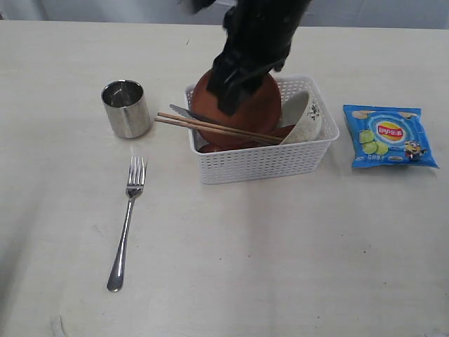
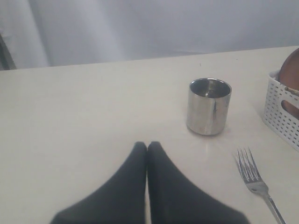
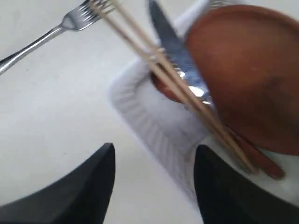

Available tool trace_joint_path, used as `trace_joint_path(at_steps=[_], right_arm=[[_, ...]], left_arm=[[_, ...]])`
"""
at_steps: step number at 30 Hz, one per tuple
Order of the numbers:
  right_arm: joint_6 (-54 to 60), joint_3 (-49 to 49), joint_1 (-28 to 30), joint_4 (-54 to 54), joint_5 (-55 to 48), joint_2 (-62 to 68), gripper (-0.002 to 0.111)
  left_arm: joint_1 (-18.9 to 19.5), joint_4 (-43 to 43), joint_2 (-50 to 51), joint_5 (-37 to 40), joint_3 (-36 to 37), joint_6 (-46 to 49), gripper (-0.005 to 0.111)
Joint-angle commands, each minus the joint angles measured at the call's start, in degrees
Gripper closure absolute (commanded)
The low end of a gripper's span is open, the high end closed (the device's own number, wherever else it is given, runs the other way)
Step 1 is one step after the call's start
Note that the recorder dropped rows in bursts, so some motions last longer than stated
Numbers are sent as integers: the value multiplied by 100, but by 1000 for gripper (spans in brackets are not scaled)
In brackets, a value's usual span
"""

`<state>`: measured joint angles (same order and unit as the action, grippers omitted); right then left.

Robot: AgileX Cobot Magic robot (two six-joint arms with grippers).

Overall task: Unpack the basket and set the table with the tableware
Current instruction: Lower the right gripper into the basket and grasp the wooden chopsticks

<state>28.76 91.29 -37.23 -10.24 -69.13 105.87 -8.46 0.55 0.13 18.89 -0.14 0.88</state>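
Looking across the exterior view, we found the basket (image 1: 263, 163) just right of centre on the pale surface (image 1: 280, 267), with most of the tableware in it. The reddish-brown plate (image 1: 261, 116) stood on edge inside, tilted. The white bowl (image 1: 305, 116) leaned just beside it toward the right wall, its dark floral mark facing outward. The chopsticks (image 1: 217, 128) lay across the front of the plate and stuck out over the basket's left rim. The knife (image 1: 184, 111) poked out at that same rim, just above them.

Left of the basket, the steel cup (image 1: 126, 109) stood upright on the surface, mouth up. The fork (image 1: 128, 221) lay below it toward the lower left, tines pointing toward the cup and apart from it.

At the right edge lay a blue chip bag (image 1: 389, 135), flat and well apart from the basket. It bore a red-and-yellow round logo, green slices and a small yellow cartoon figure. We could not read its lettering at this size.

The right arm (image 1: 259, 35) came down from the top of the frame over the plate. The right claw (image 3: 154, 151) was half open, fingers apart with the basket's corner showing in the gap, grasping nothing. The left claw (image 2: 147, 149) was clenched tip to tip, empty, above bare surface near the cup.
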Motion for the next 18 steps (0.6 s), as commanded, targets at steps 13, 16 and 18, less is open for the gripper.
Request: trace_joint_path(at_steps=[13,16,18], right_arm=[[-524,-342,-914,1706,1250,631,59],[-538,-342,-914,1817,1281,696,59],[-538,-342,-914,1848,1357,741,59]], left_arm=[[-33,-13,-13,-48,14,-25,107],[-33,-13,-13,-48,14,-25,107],[-33,-13,-13,-48,14,-25,107]])
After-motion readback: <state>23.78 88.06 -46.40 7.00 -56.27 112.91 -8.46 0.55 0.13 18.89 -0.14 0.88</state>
